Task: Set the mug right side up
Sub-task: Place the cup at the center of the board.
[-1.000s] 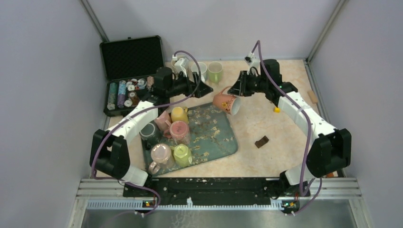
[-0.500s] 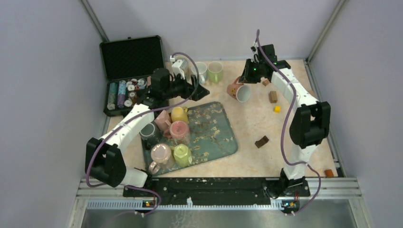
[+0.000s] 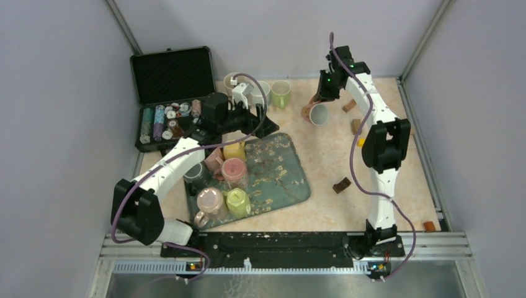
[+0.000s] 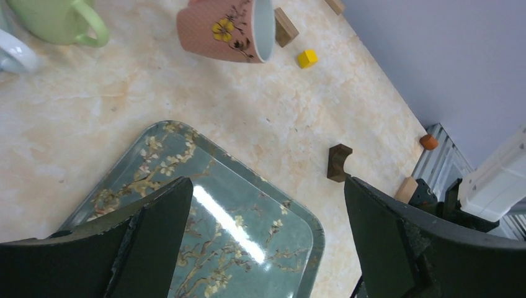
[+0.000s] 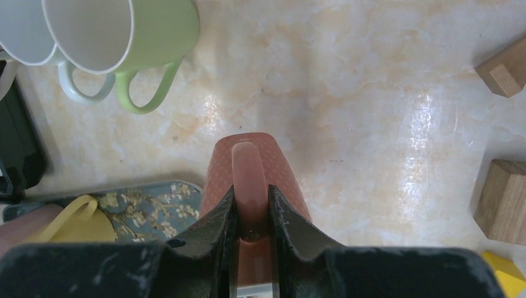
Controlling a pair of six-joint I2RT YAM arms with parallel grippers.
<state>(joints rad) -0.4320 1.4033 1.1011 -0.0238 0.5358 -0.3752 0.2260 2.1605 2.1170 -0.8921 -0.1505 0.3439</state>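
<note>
A salmon-pink mug with a yellow flower (image 3: 314, 113) hangs tilted on its side above the table at the back, its white mouth facing the near right. It also shows in the left wrist view (image 4: 229, 28). My right gripper (image 5: 251, 208) is shut on the mug's handle (image 5: 247, 180), seen from behind the mug. In the top view the right gripper (image 3: 322, 98) sits just behind the mug. My left gripper (image 4: 267, 230) is open and empty above the far edge of the floral tray (image 4: 248, 242), also seen in the top view (image 3: 263, 121).
The teal floral tray (image 3: 282, 177) holds several mugs on its left side. A green mug (image 3: 281, 94) and a white mug (image 3: 262, 90) stand at the back. An open black case (image 3: 170, 77) lies far left. Wooden blocks (image 3: 356, 126), a yellow cube (image 3: 361, 142) and a dark piece (image 3: 341, 184) lie on the right.
My right gripper has carried the pink mug from over the tray's far corner back and right toward the rear of the table, turning it. My left gripper shifted slightly toward the front.
</note>
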